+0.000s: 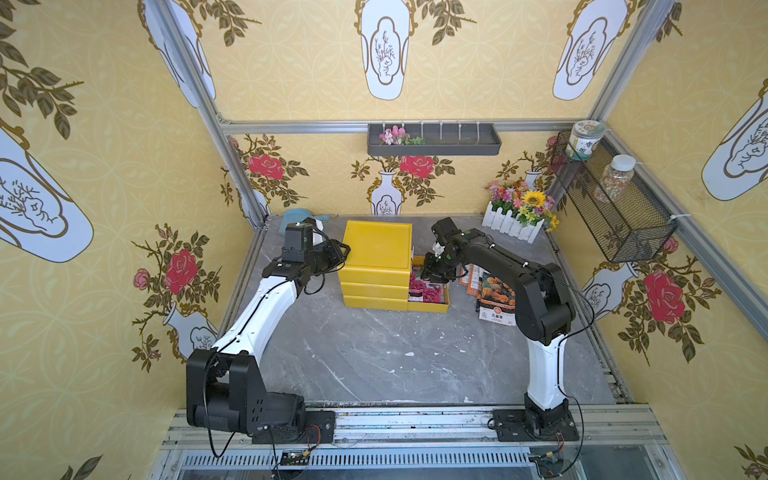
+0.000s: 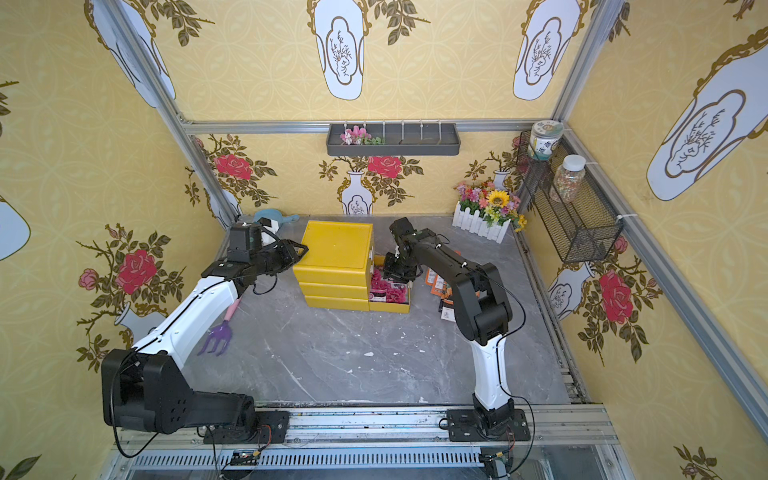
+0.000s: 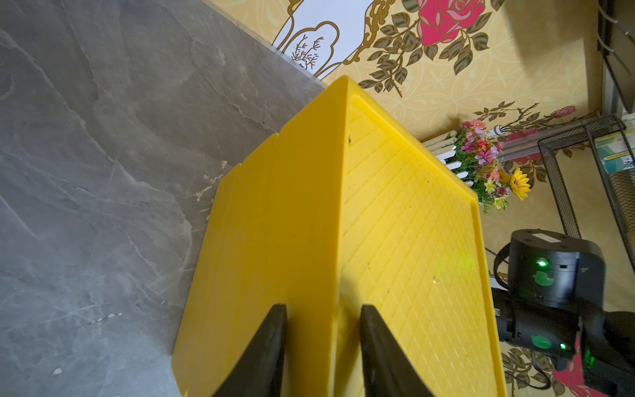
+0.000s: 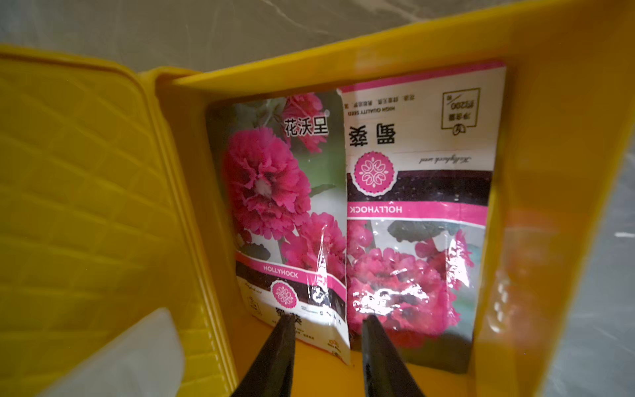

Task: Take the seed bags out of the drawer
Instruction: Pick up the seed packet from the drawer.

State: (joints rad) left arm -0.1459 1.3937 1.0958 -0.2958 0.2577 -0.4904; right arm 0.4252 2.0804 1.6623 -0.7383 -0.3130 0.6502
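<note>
Left gripper [image 3: 323, 309] and right gripper [image 4: 328, 318] forward, 2 fingers [image 4: 378, 343] apart on each.

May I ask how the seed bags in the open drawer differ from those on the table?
The drawer bags show pink flowers; the table bags show orange ones. The drawer bags lie inside the yellow drawer under the open right gripper; the table bags lie on the table beside it. Both are flat printed packets.

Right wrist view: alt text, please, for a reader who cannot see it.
Two seed bags, printed with pink hollyhocks, lie side by side in the open yellow drawer, one turned end for end from the other. The right gripper, jaws open, is poised over their near ends. The cabinet top shows beside the drawer.
</note>
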